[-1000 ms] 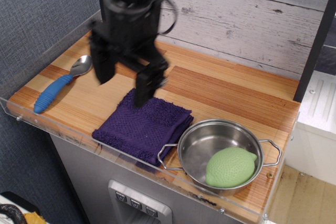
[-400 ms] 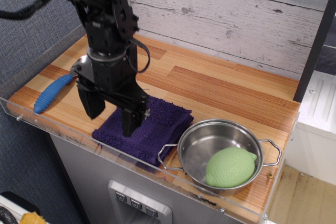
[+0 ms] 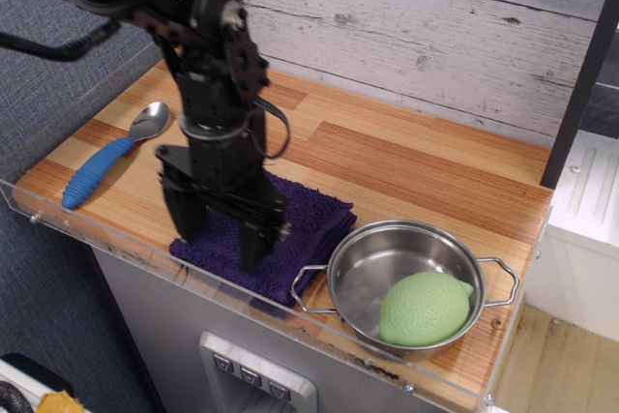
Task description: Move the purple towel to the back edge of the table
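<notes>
The light wood-plank worktop (image 3: pixel 406 166) of striped orange-tan boards, edged with a clear acrylic rim and backed by a whitewashed plank wall (image 3: pixel 435 16), carries four things, one of each. Largest on it is the dark purple folded terry towel (image 3: pixel 305 224), lying flat at the front edge, just beside the round steel two-handled pan (image 3: pixel 406 282) to its right and well apart from the back edge it must reach. One pale green textured lemon-shaped object (image 3: pixel 424 307) sits inside the pan. One spoon with a ribbed blue handle and metal bowl (image 3: pixel 108 159) lies near the left rim. The single black end effector (image 3: pixel 222 229) hangs over the front left part of the towel, its two fingers spread wide with tips at or just above the cloth; whether they touch the pile I cannot tell. The towel looks light, soft and limp, so it should bunch and drape rather than lift as a sheet; its terry nap offers good friction. Pinching a raised fold near the front left corner and dragging it rearward seems the surest hold.
</notes>
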Tool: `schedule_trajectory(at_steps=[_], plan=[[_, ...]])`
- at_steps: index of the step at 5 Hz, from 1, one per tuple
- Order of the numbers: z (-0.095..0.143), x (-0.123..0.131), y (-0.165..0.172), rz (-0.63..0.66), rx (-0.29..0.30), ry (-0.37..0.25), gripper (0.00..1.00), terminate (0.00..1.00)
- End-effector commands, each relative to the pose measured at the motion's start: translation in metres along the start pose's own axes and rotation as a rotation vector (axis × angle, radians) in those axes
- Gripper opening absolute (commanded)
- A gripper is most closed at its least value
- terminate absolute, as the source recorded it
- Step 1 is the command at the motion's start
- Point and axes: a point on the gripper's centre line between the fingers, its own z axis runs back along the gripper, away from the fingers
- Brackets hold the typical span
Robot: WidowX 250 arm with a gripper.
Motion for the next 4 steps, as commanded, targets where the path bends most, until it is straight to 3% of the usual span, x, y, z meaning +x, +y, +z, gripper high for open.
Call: schedule_trajectory(at_steps=[1,2,4], plan=[[-0.005,0.022,-0.008,0.021,0.033,-0.042,1.00,0.00],[-0.008,0.030,-0.014,0.017,0.043,-0.047,1.00,0.00],[-0.040,0.018,-0.014,0.005,0.054,0.050,1.00,0.00]])
